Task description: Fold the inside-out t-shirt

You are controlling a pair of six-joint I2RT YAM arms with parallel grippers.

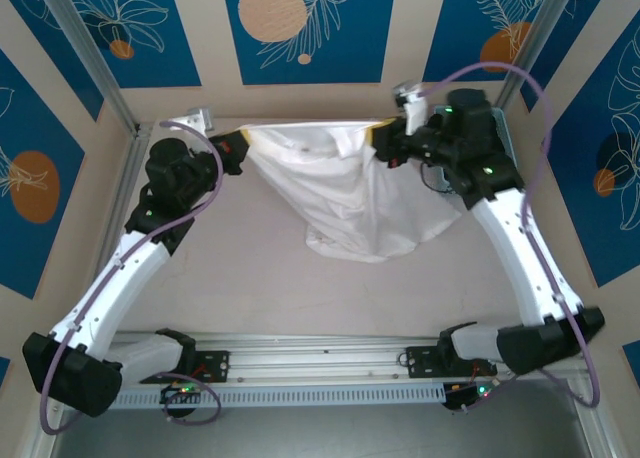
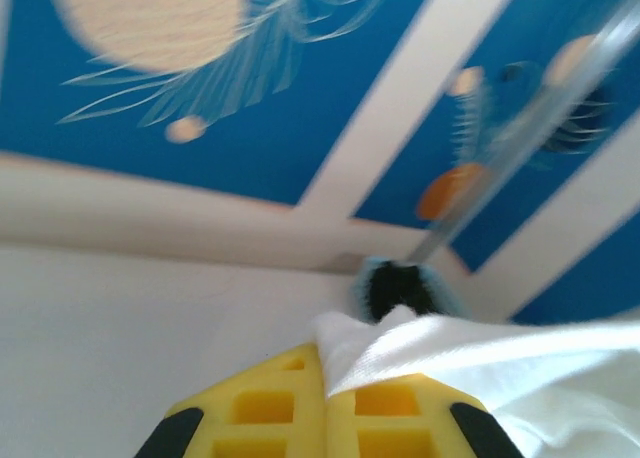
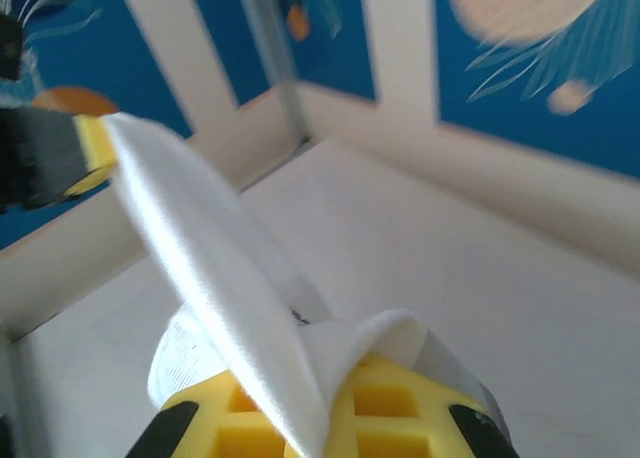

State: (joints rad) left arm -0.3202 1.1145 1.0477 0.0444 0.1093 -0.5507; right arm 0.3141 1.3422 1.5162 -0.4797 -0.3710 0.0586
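The inside-out t-shirt [image 1: 350, 193] hangs white and wrinkled between the two grippers, its top edge drawn taut from one to the other, its body sagging below them toward the table [image 1: 230, 278]; the left gripper [image 1: 238, 144] is clamped on the near corner, yellow pads [image 2: 262, 408] pressed together over cloth; the right gripper [image 1: 384, 144] is likewise closed on the opposite corner, fabric draped over it; beyond both stands a blue patterned wall [image 1: 300, 28].

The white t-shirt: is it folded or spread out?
Spread, not folded: the t-shirt hangs stretched between the left gripper and right gripper, both shut on its upper edge, with its wrinkled lower part drooping to the table.
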